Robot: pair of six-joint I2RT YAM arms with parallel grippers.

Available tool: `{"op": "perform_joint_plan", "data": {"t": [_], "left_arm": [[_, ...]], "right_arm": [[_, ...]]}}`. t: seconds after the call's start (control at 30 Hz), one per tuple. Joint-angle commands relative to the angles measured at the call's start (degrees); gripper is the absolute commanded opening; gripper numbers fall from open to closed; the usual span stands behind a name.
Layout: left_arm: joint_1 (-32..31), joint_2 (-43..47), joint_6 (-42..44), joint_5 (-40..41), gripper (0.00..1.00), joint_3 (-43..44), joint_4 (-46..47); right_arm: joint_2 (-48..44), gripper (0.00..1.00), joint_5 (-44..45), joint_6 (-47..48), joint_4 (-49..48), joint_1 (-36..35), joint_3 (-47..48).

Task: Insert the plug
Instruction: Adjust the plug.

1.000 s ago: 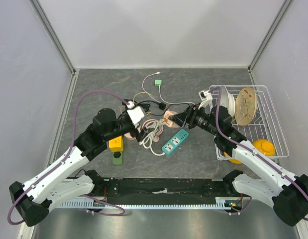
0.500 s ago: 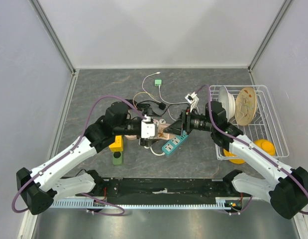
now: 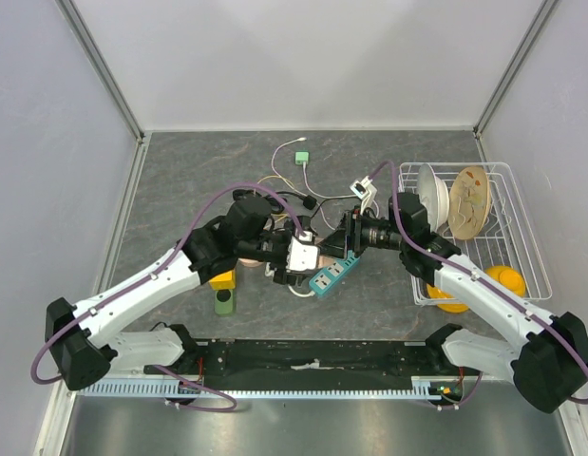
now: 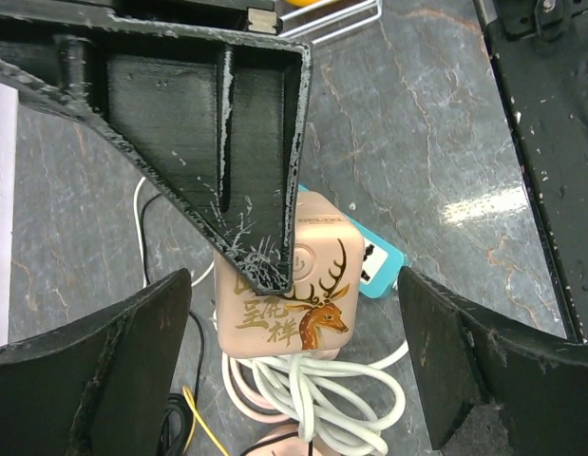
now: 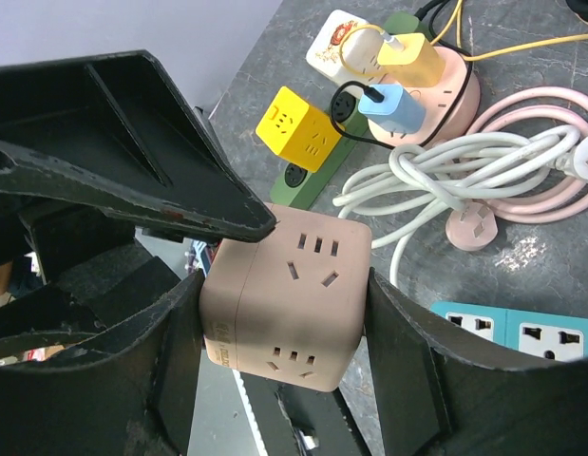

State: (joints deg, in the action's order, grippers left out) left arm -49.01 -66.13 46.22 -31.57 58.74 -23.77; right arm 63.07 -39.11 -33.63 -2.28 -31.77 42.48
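Cube [image 5: 292, 280] was gripped between the right gripper's [image 5: 284, 328] fingers and lay ahead of the wide-open left gripper [image 4: 294, 323], between its fingers; a handover was judged underway, needing the left closed squarely

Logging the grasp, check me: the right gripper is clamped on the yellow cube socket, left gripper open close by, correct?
No: the right gripper is clamped on the pink cube socket, not a yellow one, as the right wrist view shows. The left gripper is open close by.
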Motion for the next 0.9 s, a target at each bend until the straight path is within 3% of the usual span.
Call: {"op": "perform_joint_plan", "data": {"t": [0.0,0.3,0.5,0.57,0.6,0.67,0.7,0.73,0.77,0.83,0.87], "left_arm": [[-1.70,-0.93,2.04,5.97,0.94,1.65,0.03],[-3.10,-1.63,-2.61,11.53,0.85,-0.99,6.89],[-3.19,-1.81,-2.72,12.41,0.72,-2.40,9.44],[-3.11,-2.07,-2.36,12.50,0.62,-2.75,9.18],[-3.10,-2.07,-2.10,12.41,0.44,-2.93,9.09],[-3.19,-1.90,-1.83,12.41,0.23,-3.63,8.92],[-3.11,-1.90,-1.14,12.59,0.08,-3.72,8.92],[-3.10,-1.81,-0.87,12.67,0.02,-3.81,8.65],[-3.10,-1.72,0.27,12.76,0.02,-3.81,8.22],[-3.02,-1.81,1.76,13.46,0.02,-3.90,6.81],[-3.02,-1.99,3.69,13.73,0.02,-3.72,6.11]], "right_arm": [[0.30,0.00,0.79,-1.78,-4.13,0.04,2.79],[1.27,0.00,1.41,-5.75,-9.40,0.04,1.29],[1.71,0.00,1.76,-6.63,-11.16,0.04,0.24],[1.53,0.00,2.55,-7.15,-11.60,0.04,-0.11],[1.53,0.00,2.81,-7.24,-11.69,0.04,-0.20],[1.27,0.00,3.42,-7.24,-11.52,0.04,-0.29],[1.18,0.02,3.78,-7.33,-11.25,0.04,-0.29],[0.83,0.08,4.30,-7.33,-10.56,0.21,-0.20],[0.31,0.25,4.57,-7.07,-10.11,0.48,-0.20],[-0.49,0.42,5.80,-6.02,-7.49,1.61,0.23],[-1.53,0.58,6.67,-5.23,-5.82,2.23,0.50]]}}
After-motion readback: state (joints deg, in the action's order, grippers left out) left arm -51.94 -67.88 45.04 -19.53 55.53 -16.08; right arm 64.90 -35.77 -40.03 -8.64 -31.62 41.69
